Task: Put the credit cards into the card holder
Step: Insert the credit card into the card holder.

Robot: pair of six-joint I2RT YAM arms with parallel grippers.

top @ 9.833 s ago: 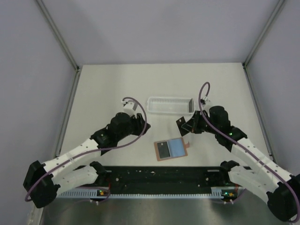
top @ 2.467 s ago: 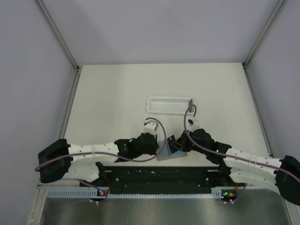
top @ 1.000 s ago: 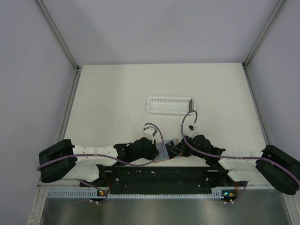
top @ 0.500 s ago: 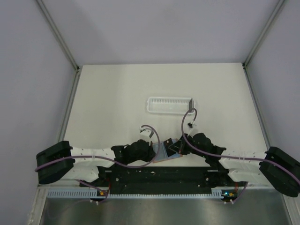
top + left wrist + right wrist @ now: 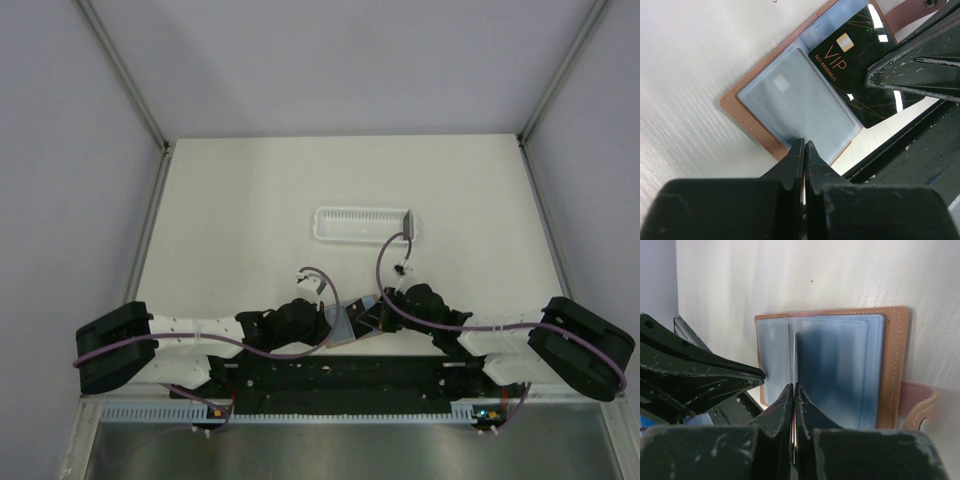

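Observation:
The card holder (image 5: 352,320) lies open near the table's front edge, reddish-brown outside (image 5: 747,112) with pale blue sleeves inside (image 5: 840,370). My left gripper (image 5: 804,145) is shut on its near edge; in the top view it (image 5: 335,323) is at the holder's left. My right gripper (image 5: 793,387) is shut on a black credit card (image 5: 860,75) marked VIP, held over the holder's other half with its leading end at the sleeves. In the top view it (image 5: 373,315) is at the holder's right. A second card does not show clearly.
The white slatted tray (image 5: 360,224) stands further back in the middle, with a thin dark thing upright at its right end (image 5: 409,221). The black base rail (image 5: 340,375) runs just in front of the holder. Both arms lie low along the front edge.
Both grippers have moved down to the holder and toward the front edge. The right arm has folded in, its elbow moving left. The black card has stayed in the right gripper.

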